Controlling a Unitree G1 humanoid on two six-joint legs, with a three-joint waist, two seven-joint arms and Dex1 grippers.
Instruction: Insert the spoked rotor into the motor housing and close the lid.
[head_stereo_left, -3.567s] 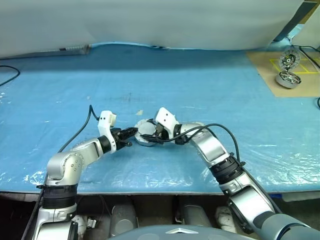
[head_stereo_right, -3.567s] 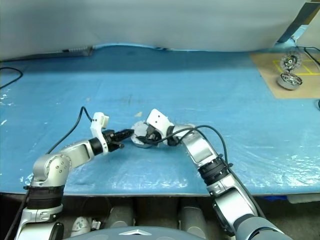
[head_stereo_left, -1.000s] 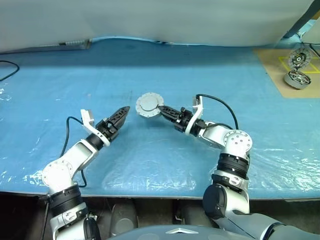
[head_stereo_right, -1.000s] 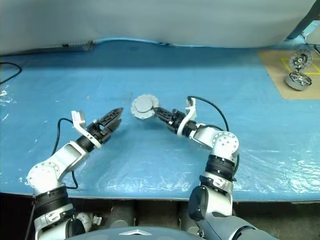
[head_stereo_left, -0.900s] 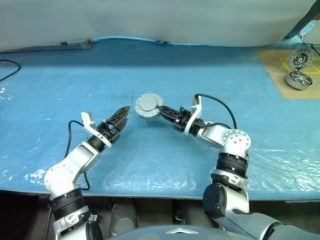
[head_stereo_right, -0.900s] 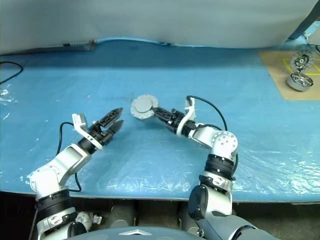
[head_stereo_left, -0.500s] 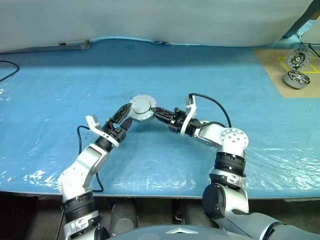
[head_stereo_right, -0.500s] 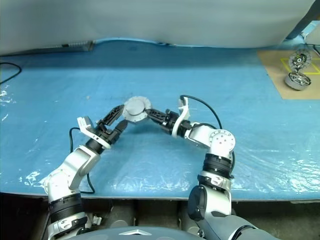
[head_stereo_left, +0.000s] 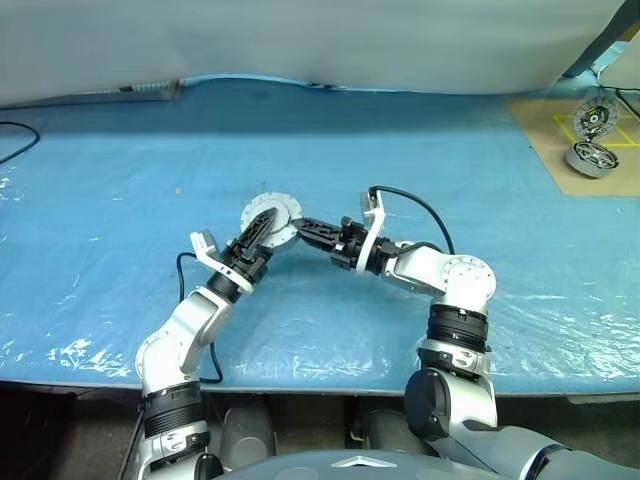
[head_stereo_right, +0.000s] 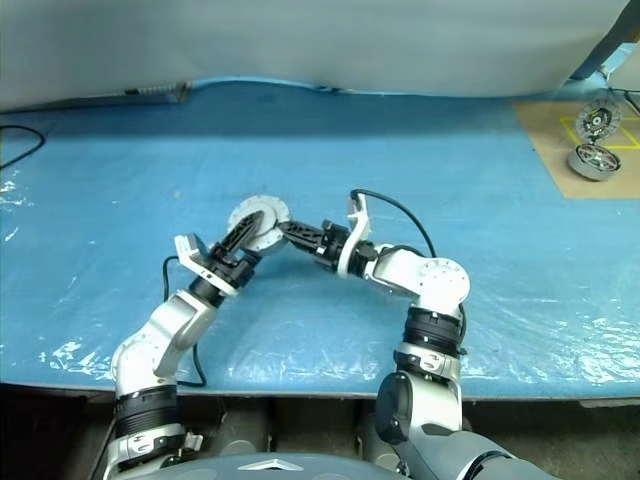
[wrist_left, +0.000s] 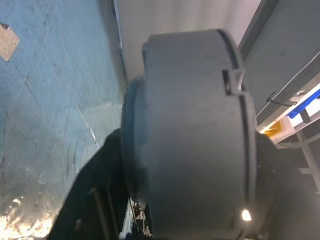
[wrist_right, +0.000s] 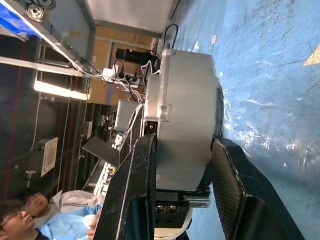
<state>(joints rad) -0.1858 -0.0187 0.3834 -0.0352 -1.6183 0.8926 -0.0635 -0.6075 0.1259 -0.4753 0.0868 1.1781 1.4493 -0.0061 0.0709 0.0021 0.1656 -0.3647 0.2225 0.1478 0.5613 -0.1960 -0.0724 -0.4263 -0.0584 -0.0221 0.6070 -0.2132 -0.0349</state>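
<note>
— What had changed by then?

— The left gripper (head_stereo_left: 262, 228), which had been standing off wide open a second before, had come in against the motor housing (head_stereo_left: 272, 212). The housing was held off the table, clamped between the fingers (wrist_right: 235, 195) of the right gripper (head_stereo_left: 298, 226).

— Had the left one pinched it?

— I couldn't tell. It looked like a handover or a two-handed hold for seating the lid.

A lab: blue-sheeted workbench (head_stereo_left: 420, 150), cabling, shelving (wrist_right: 45, 30).
</note>
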